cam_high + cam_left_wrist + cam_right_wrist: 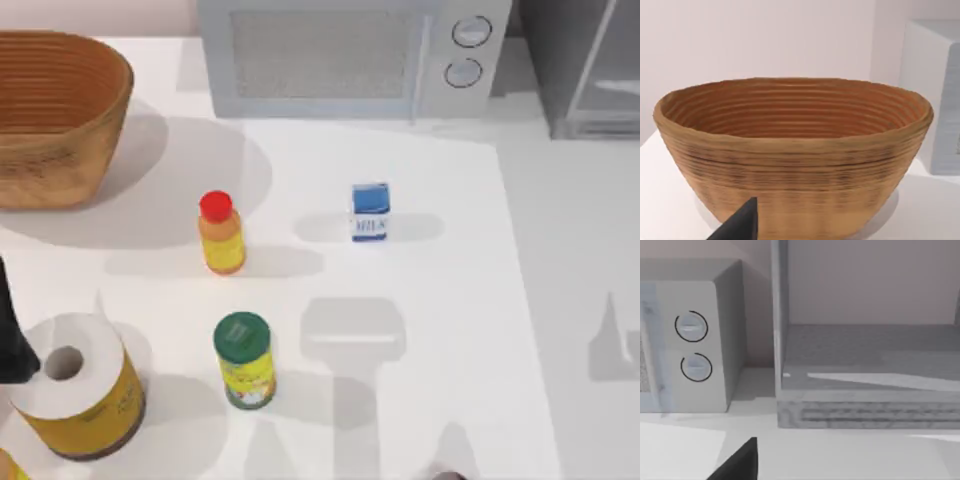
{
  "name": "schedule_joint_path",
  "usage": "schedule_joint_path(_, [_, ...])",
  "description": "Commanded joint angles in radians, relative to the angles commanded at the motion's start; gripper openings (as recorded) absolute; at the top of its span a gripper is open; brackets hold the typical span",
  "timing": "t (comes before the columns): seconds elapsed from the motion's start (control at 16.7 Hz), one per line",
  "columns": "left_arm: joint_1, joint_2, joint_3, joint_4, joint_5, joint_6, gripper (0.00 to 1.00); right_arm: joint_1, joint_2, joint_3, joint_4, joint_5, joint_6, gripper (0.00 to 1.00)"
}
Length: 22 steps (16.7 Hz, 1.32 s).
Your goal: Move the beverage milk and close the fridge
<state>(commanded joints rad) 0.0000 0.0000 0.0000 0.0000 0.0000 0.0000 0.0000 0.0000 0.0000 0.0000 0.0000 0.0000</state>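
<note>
Milk stood upright from above, one carton, in front of the microwave and apart from it on the white table. Left of the microwave sat one wicker basket. Nearer than the microwave stood one red-capped orange bottle, farther forward one green-lidded jar, and off to the left one paper roll on a yellow can. Right of the microwave rose one fridge, its door seemingly ajar. A dark part of the left arm lay at the table's left edge, parked.

From the left wrist, the basket stood beside the microwave's corner, with a dark fingertip of the left gripper low in the picture; whether it was released or clenched, I could not tell.

From the right wrist, the fridge's interior lay open beside the microwave and its two knobs; the right gripper's grip I could not tell either.

A reach for the milk might, I judged, knock the bottle over or tip the light carton, and a closing door could catch an arm.
</note>
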Motion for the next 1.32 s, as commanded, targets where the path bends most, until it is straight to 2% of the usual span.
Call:
schedule_joint_path(0.24, [0.000,0.000,0.000,0.000,0.000,0.000,1.00,0.030,0.025,-0.002,0.024,0.016,0.002,1.00])
schedule_joint_path(0.42, [0.000,0.000,0.000,0.000,0.000,0.000,1.00,0.143,0.127,-0.002,0.122,0.107,0.005,1.00])
schedule_joint_path(0.6, [0.000,0.000,0.000,0.000,0.000,0.000,1.00,0.328,0.281,0.005,0.265,0.281,0.007,1.00])
schedule_joint_path(0.84, [0.000,0.000,0.000,0.000,0.000,0.000,1.00,0.551,0.464,0.015,0.439,0.597,0.009,1.00])
schedule_joint_path(0.96, [0.000,0.000,0.000,0.000,0.000,0.000,1.00,0.644,0.546,0.017,0.515,0.721,0.011,1.00])
schedule_joint_path(1.14, [0.000,0.000,0.000,0.000,0.000,0.000,1.00,0.803,0.675,0.018,0.635,0.853,0.012,1.00])
schedule_joint_path(1.32, [0.000,0.000,0.000,0.000,0.000,0.000,1.00,0.906,0.754,0.022,0.715,0.923,0.016,1.00])
